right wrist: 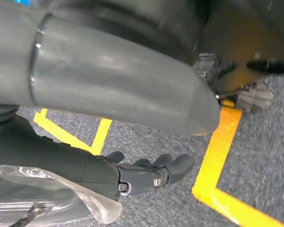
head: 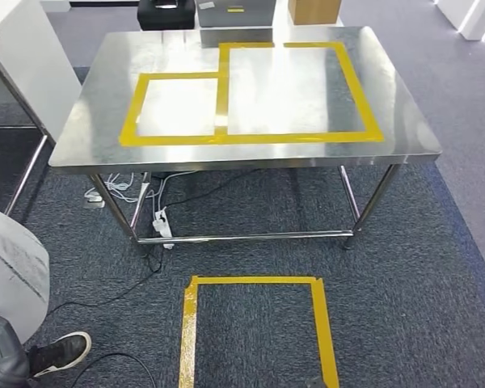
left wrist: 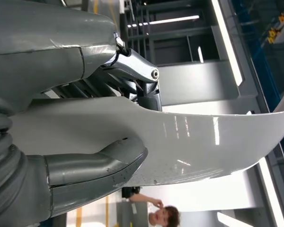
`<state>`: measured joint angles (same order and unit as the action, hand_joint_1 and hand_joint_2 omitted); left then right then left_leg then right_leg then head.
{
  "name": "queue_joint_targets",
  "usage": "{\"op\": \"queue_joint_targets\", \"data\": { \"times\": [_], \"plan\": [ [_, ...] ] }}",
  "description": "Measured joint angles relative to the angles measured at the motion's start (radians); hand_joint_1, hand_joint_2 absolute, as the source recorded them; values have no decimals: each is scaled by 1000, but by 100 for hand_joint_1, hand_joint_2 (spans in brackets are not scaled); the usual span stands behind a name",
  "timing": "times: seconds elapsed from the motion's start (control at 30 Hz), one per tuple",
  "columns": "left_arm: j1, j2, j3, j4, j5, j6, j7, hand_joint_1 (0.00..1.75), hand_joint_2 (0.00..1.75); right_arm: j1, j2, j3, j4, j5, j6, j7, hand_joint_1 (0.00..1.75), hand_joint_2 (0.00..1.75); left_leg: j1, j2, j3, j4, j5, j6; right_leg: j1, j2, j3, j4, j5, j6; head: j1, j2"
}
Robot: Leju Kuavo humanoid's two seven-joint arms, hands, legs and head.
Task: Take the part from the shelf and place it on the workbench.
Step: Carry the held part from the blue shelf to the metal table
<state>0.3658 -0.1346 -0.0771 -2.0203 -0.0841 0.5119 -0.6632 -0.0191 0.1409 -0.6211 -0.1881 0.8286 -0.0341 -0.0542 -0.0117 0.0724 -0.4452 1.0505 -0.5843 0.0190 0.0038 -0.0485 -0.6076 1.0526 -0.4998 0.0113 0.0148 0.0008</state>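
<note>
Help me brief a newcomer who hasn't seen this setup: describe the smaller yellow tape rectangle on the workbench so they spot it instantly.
Find the steel workbench ahead of the yellow floor square. Its top carries two adjoining yellow tape outlines. The smaller rectangle is the left one; it starts lower than its larger neighbour and shares one tape side with it.

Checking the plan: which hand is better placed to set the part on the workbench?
Left. The left hand grips the pale curved part; the right hand hangs empty over the carpet.
</note>
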Motion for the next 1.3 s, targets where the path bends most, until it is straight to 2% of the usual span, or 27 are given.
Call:
{"op": "queue_joint_targets", "data": {
  "times": [0.03,0.1,0.17,0.2,0.23,0.27,0.3,0.33,0.4,0.43,0.5,0.57,0.63,0.7,0.73,0.77,0.8,0.83,0.9,1.0,1.07,1.1,1.17,1.2,1.23,1.27,1.3],
  "plan": [
    [-1,0,0,0,0,0,0,175,175,0,-1,-1,0,0,0,0,0,0,1,-10,-4,27,5,-6,-5,12,11,-4,0,-4,-2,0],
    [-3,1,1,0,0,0,0,175,175,-4,-2,-4,0,0,-1,-1,0,0,7,-42,-53,118,-7,-20,-13,36,38,-12,-5,-10,-5,0],
    [-3,1,2,0,0,0,0,175,175,-7,-2,-6,0,0,0,-2,0,0,16,-61,-127,217,-62,-32,-17,63,50,-14,-13,-12,-8,0],
    [-3,1,2,0,0,0,0,175,175,-6,-2,-6,0,0,0,-2,0,0,20,-62,-158,246,-91,-37,-18,77,57,-15,-19,-11,-8,0],
    [-3,1,2,1,0,0,0,175,175,-4,-2,-6,0,0,0,-2,0,0,24,-62,-180,251,-106,-40,-20,91,65,-15,-24,-9,-8,0],
    [-3,1,2,1,-2,0,0,175,175,-2,-2,-7,0,-1,2,-2,0,0,27,-64,-188,229,-96,-43,-23,105,74,-15,-30,-7,-8,0],
    [-2,1,3,1,-5,0,0,175,175,0,-2,-8,0,-2,5,-4,0,0,29,-69,-187,182,-58,-45,-25,119,84,-14,-36,-4,-8,0],
    [-2,1,3,1,-9,-1,0,175,175,1,-2,-10,0,-5,9,-5,0,0,33,-88,-181,121,3,-47,-28,131,87,-15,-42,1,-9,0],
    [2,2,3,1,-19,-2,0,175,175,1,-2,-14,0,-10,18,-8,0,0,33,-126,-174,36,82,-44,-32,154,91,-14,-53,16,-11,0],
    [4,3,3,1,-23,-3,1,175,175,0,-2,-16,0,-13,22,-9,0,0,32,-140,-174,19,102,-38,-33,163,87,-15,-56,23,-12,0],
    [2,4,2,1,-31,-4,3,175,175,0,-1,-20,0,-15,28,-11,0,0,28,-133,-168,15,108,-20,-35,177,86,-24,-59,38,-13,0],
    [-7,4,1,1,-39,-4,6,175,175,1,-3,-24,0,-17,35,-12,0,0,29,-113,-157,0,114,-4,-34,140,81,-12,-70,47,-11,0],
    [-13,3,-2,2,-46,-4,9,175,175,-5,-5,-27,0,-20,45,-13,0,0,28,-87,-148,-13,113,10,-29,79,29,77,-113,49,-2,0],
    [-14,2,-6,4,-53,-3,13,175,175,-11,-5,-35,0,-27,55,-16,0,0,22,-59,-144,-13,106,18,-26,58,-52,201,-157,50,3,0],
    [-14,2,-8,4,-57,-2,15,175,175,-10,-5,-39,0,-31,59,-18,0,0,18,-45,-142,-13,102,21,-25,56,-79,232,-156,50,3,0],
    [-15,2,-11,4,-59,-2,15,175,175,-8,-5,-44,0,-35,61,-20,0,0,16,-33,-137,-13,97,22,-24,54,-86,229,-136,48,3,0],
    [-14,1,-14,4,-62,-1,15,175,175,-5,-5,-48,0,-38,62,-21,0,0,13,-22,-131,-13,92,22,-23,47,-71,186,-98,44,3,0],
    [-14,0,-16,4,-65,-1,15,175,175,-3,-5,-52,0,-40,63,-23,0,0,11,-13,-123,-13,87,20,-20,35,-40,116,-57,39,3,0],
    [-14,-1,-22,4,-71,1,15,175,175,-2,-6,-58,0,-39,64,-28,0,0,6,0,-113,-13,77,13,-13,12,16,7,-7,26,1,0],
    [-16,-3,-30,4,-73,3,17,175,175,1,-5,-63,0,-30,56,-38,0,0,5,11,-106,-15,73,-3,-8,13,33,-24,1,16,-2,0],
    [-19,-2,-32,4,-69,3,18,175,175,2,-3,-65,0,-24,44,-39,0,0,8,-7,-107,-2,61,-14,-14,20,37,-32,5,8,-4,0],
    [-19,-2,-32,4,-66,3,18,175,175,1,-1,-65,0,-22,38,-38,0,0,10,-24,-119,28,41,-21,-17,23,40,-35,6,5,-4,0],
    [-16,-2,-30,4,-60,3,17,175,175,-4,3,-67,0,-21,31,-35,0,0,16,-55,-172,143,-20,-32,-19,32,42,-37,6,0,-8,0],
    [-15,-2,-27,4,-58,3,16,175,175,-7,5,-67,0,-23,31,-34,0,0,17,-59,-203,208,-45,-36,-19,37,43,-37,5,-1,-8,0],
    [-14,-2,-25,5,-56,4,16,175,175,-8,7,-69,0,-26,31,-33,0,0,19,-59,-226,249,-53,-38,-19,43,45,-37,3,-2,-8,0],
    [-14,-2,-21,5,-55,5,15,175,175,-8,8,-70,0,-29,31,-32,0,0,20,-59,-232,256,-39,-39,-20,48,48,-36,1,-2,-7,0],
    [-14,-2,-18,5,-54,6,15,175,175,-8,10,-72,0,-32,31,-32,0,0,21,-60,-220,222,-6,-39,-20,53,52,-36,-1,0,-8,0]
  ]
}}
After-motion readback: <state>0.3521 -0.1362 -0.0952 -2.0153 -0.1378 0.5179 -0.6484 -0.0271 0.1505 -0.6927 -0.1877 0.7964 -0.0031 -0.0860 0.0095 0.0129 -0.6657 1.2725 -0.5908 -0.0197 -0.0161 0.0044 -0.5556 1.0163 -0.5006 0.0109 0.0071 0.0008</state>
